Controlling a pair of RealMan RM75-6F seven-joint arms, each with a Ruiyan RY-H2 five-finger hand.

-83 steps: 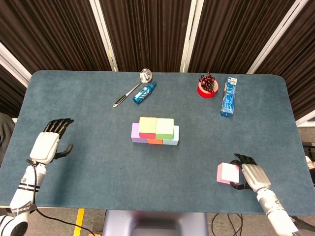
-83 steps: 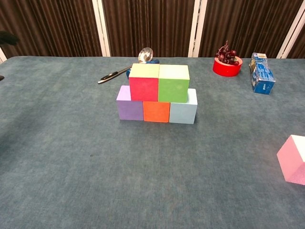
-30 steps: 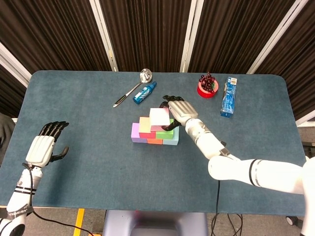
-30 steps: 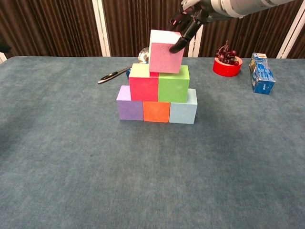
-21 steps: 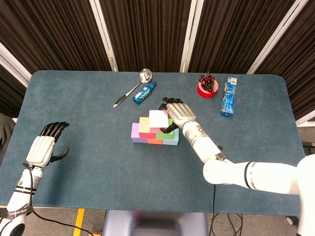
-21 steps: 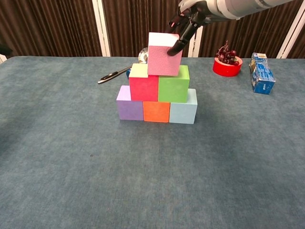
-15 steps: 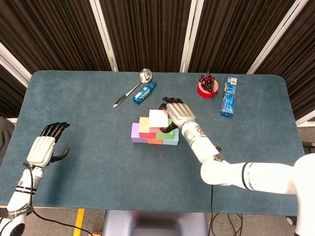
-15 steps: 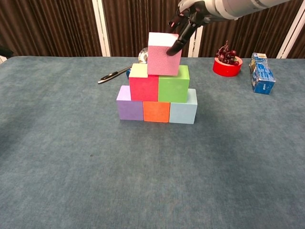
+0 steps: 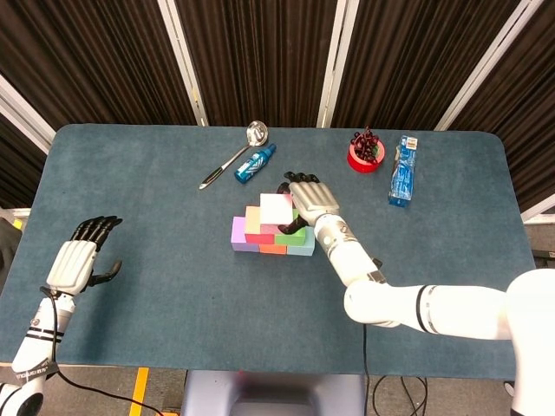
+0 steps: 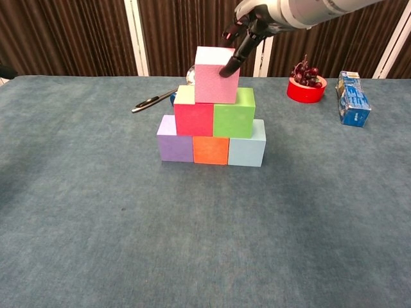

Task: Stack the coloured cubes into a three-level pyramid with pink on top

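Your right hand (image 10: pixel 247 29) held the pink cube (image 10: pixel 216 75) from its far right side, dark fingers (image 10: pixel 230 63) pressed against its front face. The cube sat on the middle row, over the seam between the red cube (image 10: pixel 193 119) and the green cube (image 10: pixel 234 117); whether it rested fully on them is hard to tell. Below stood the purple cube (image 10: pixel 174 143), orange cube (image 10: pixel 210 150) and pale blue cube (image 10: pixel 248 149) on the worktop (image 10: pixel 192 231). Your left hand (image 9: pixel 78 256) hovered well apart at the worktop's left edge, fingers spread and holding nothing.
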